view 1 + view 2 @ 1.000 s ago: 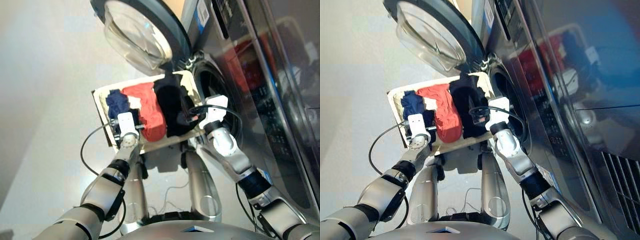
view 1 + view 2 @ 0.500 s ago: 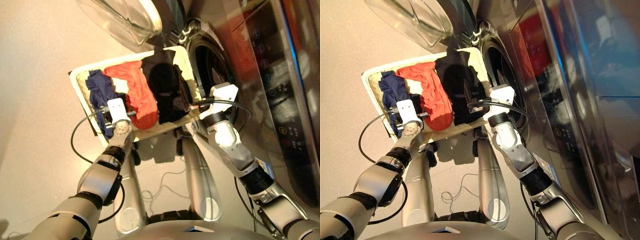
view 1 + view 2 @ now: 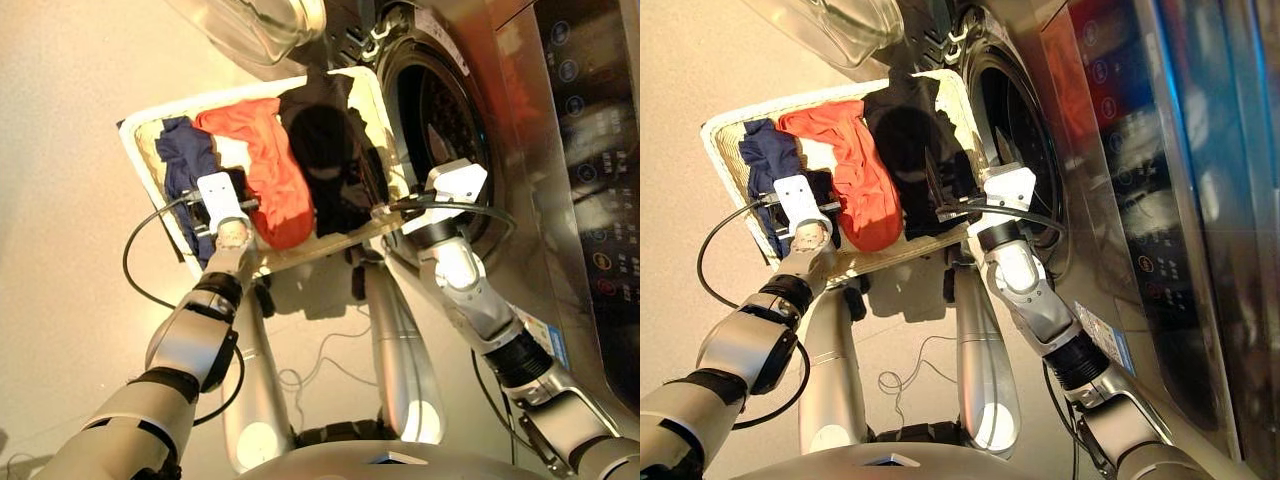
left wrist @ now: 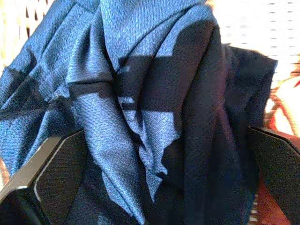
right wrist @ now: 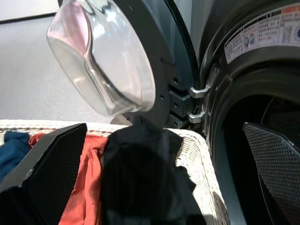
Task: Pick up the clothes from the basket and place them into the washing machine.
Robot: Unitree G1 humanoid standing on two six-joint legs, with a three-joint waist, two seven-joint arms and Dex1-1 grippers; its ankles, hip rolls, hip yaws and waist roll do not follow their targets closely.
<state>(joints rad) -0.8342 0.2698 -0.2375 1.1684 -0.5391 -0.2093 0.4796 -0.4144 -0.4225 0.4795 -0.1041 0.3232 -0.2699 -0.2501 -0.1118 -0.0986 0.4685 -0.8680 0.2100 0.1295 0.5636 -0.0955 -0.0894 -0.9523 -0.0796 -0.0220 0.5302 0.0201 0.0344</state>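
Note:
The cream wicker basket (image 3: 215, 98) lies on the floor in front of the washing machine (image 3: 440, 110), whose drum is open. In the basket lie the clothes: a navy garment (image 3: 185, 160) on the left, a red-orange one (image 3: 268, 175) in the middle and a black one (image 3: 325, 150) on the right, nearest the drum. My left gripper (image 4: 166, 136) is open, with one finger on each side of the navy cloth (image 4: 140, 93). My right gripper (image 5: 165, 129) is open and holds nothing. It hovers at the basket's near right corner beside the black garment (image 5: 140, 178).
The round glass door (image 3: 270, 20) stands open over the basket's far side. The machine's glossy front with lit control icons (image 3: 600, 200) runs along the right. A black cable (image 3: 130, 270) loops from my left wrist, and thin wires (image 3: 310, 360) lie on the floor.
The whole picture has shifted as my head tilted down toward the basket. My left gripper has edged further over the navy garment. The right gripper stays by the basket's corner.

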